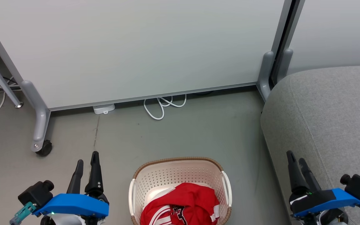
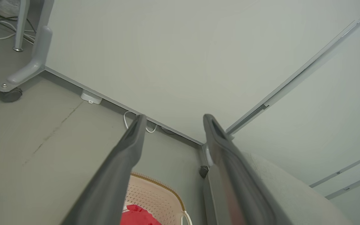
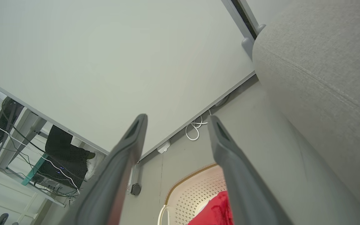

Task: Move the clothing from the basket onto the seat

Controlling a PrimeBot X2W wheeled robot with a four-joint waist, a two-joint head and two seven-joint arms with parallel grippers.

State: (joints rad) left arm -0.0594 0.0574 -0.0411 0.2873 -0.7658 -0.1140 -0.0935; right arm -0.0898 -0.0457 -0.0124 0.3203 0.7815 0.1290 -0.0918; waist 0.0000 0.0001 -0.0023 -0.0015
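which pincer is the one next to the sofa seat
The right pincer: in the head view it stands against the grey seat, while the left pincer is over the floor on the other side of the basket.

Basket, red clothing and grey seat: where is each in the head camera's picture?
basket (image 1: 173, 175): head view, on its perforated back wall.
clothing (image 1: 192, 197): head view, on the red fabric's middle.
seat (image 1: 333, 118): head view, on its grey top surface.

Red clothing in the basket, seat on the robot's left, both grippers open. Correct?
No. The seat is on the robot's right, not its left; the head view shows it. The rest stands: red clothing in the basket, left gripper and right gripper open.
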